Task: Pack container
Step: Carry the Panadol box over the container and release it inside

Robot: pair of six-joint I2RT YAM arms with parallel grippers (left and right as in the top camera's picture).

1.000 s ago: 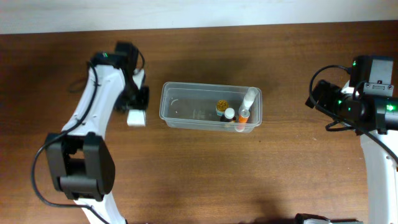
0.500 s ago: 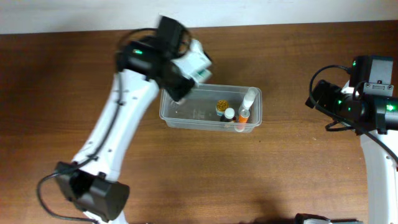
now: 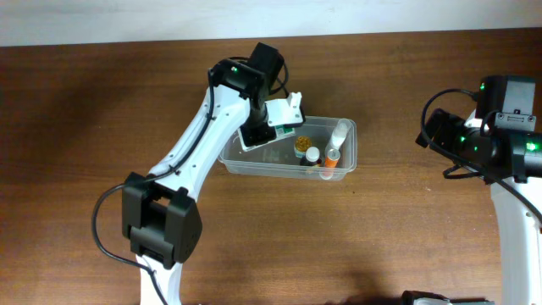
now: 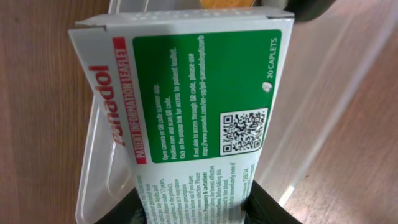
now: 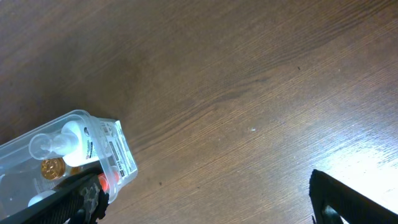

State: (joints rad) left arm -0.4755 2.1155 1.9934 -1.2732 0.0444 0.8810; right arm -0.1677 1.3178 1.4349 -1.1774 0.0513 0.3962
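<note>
You see a brown wooden table (image 3: 85, 169); a white-and-green Panadol box (image 4: 205, 106) shows at ten o'clock from four small bottles (image 3: 312, 154).

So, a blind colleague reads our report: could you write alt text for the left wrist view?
A white-and-green Panadol box, held at its lower end by the left gripper, fills the frame. Behind it show the clear container's rim and the brown wooden table.

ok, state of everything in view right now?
container, open, lidless, partly filled
small bottles, inside container, end nearest right arm
Panadol box, gripped, over container's other end
left claw, shut on Panadol box
right claw, open, empty
</note>
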